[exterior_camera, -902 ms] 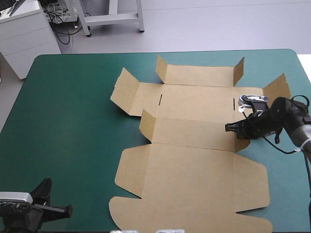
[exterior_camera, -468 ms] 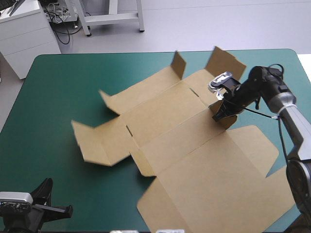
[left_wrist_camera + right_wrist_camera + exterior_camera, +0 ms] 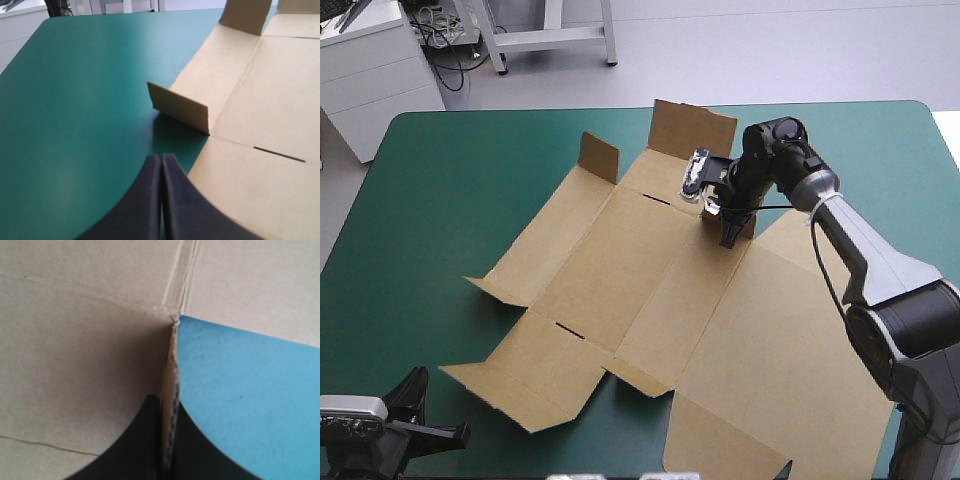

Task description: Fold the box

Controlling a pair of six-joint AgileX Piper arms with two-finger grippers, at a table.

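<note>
The brown box lies as a flat cut sheet, set diagonally across the table, with a few small flaps standing up. My right gripper is at the sheet's far middle, shut on a short upright flap. In the right wrist view that flap's edge runs between the black fingers. My left gripper is shut with nothing in it at the table's near left corner, apart from the box. In the left wrist view its gripper points at a raised flap just ahead.
Teal-green cover shows along the table's left side and far right corner. The sheet's large lid panel reaches toward the near right edge. A white cabinet stands beyond the far left corner.
The right gripper, holding its flap, has swung toward the far middle of the table. The whole sheet has turned counter-clockwise with it and slid left. The left arm has not moved.
</note>
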